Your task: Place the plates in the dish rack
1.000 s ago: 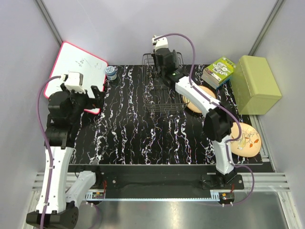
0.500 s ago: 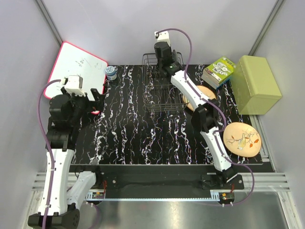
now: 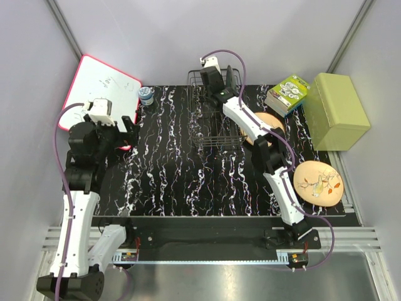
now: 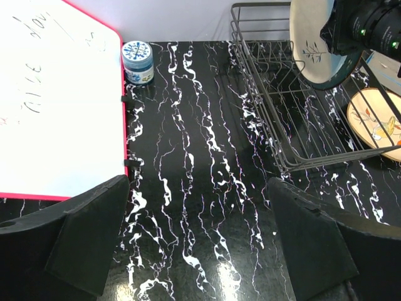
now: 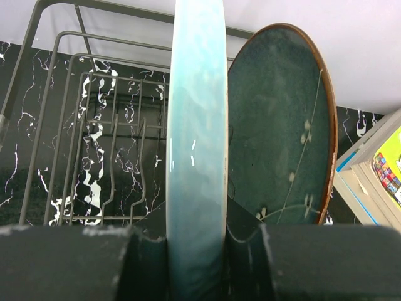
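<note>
One light blue plate [image 5: 195, 150], clamped upright by the right gripper [image 5: 195, 251], hangs at the dish rack [image 3: 212, 130]; left gripper [image 4: 199, 235] gapes.

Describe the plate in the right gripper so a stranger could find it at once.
Find the dark wire dish rack on the black marbled table. There, the right gripper holds a plate upright by its rim. Unlike the dark blue-grey plate beside it, this one is pale blue and beige.

I see dish rack [image 3: 210, 132] back-centre on desk [image 3: 169, 175]; whiteboard [image 3: 100, 88] far left; plate [image 3: 276, 120] just right of rack, second plate [image 3: 318, 182] front-right.
</note>
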Robot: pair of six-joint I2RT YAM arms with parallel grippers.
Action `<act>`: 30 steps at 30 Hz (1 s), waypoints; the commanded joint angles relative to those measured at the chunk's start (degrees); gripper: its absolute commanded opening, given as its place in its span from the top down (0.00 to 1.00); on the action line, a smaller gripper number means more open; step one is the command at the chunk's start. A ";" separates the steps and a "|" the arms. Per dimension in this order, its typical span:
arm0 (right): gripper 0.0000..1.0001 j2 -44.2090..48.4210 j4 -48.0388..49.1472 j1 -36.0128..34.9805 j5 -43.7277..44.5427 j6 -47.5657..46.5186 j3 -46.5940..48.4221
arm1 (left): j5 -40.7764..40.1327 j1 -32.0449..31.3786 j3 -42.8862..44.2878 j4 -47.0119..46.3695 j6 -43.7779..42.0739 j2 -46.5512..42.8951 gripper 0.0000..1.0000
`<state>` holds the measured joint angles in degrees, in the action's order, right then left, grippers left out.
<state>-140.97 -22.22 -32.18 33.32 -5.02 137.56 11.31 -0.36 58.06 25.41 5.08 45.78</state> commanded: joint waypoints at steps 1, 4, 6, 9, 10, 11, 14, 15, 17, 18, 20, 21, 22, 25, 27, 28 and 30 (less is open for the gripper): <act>1.00 2.54 5.61 0.98 1.83 1.23 3.77 | 1.43 0.27 -0.58 -3.26 0.81 0.19 0.01; 1.00 1.49 3.50 1.59 2.10 3.43 3.51 | 1.43 0.36 -0.76 -3.17 0.63 0.27 0.01; 1.00 0.78 3.32 1.86 1.92 3.96 3.42 | 1.61 0.36 -0.93 -3.17 0.54 0.28 0.01; 0.97 -0.45 3.41 2.39 1.75 3.79 4.47 | 2.05 0.36 -0.93 -3.17 0.63 0.28 0.01; 0.94 -0.88 3.32 2.39 1.66 3.52 4.82 | 2.14 0.36 -1.02 -3.26 0.72 0.28 0.01; 0.91 -1.32 3.32 2.56 1.49 3.44 5.09 | 2.31 0.36 -1.02 -3.26 0.81 0.28 0.01; 0.72 -0.89 3.32 2.57 1.22 2.64 5.53 | 2.75 0.36 -1.28 -3.26 1.07 0.36 0.01; 0.68 -0.45 3.23 2.57 1.22 2.64 5.01 | 3.01 0.36 -1.20 -3.17 1.16 0.36 0.01; 0.59 1.73 3.15 2.56 0.70 2.73 4.13 | 3.28 0.36 -1.11 -3.17 1.25 0.36 0.01; 0.56 2.88 2.80 2.57 0.69 2.99 3.25 | 3.37 0.27 -1.20 -3.17 1.33 0.28 0.01; 0.46 5.77 0.87 2.48 -0.52 4.66 3.24 | 3.54 0.27 -1.02 -3.17 1.60 0.28 0.01; 0.45 6.92 -1.40 2.48 -1.84 6.14 3.24 | 3.19 0.36 -1.20 -3.52 1.51 0.28 0.01; 0.44 7.89 -2.38 2.30 -2.47 6.59 3.33 | 2.41 0.27 -1.28 -3.78 2.12 0.36 0.01; 0.41 12.63 -8.35 2.04 -2.82 6.77 3.25 | -0.14 0.36 -0.94 -3.70 3.61 0.37 0.01; 0.38 18.07 -11.61 2.12 -0.99 7.12 -0.94 | -2.85 0.19 -0.85 -3.70 4.49 -0.34 0.01; 0.38 20.79 -11.62 3.00 -0.54 7.13 -3.85 | -4.00 0.10 -0.67 -3.79 5.11 -0.60 0.01; 0.34 29.49 -11.62 5.28 -3.86 9.05 -13.22 | -6.46 -0.08 -0.76 -3.70 5.81 -1.22 0.01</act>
<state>-128.51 -31.05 -29.67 31.31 0.89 134.26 10.57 -0.38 57.47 25.10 8.23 45.89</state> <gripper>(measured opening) 0.623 0.985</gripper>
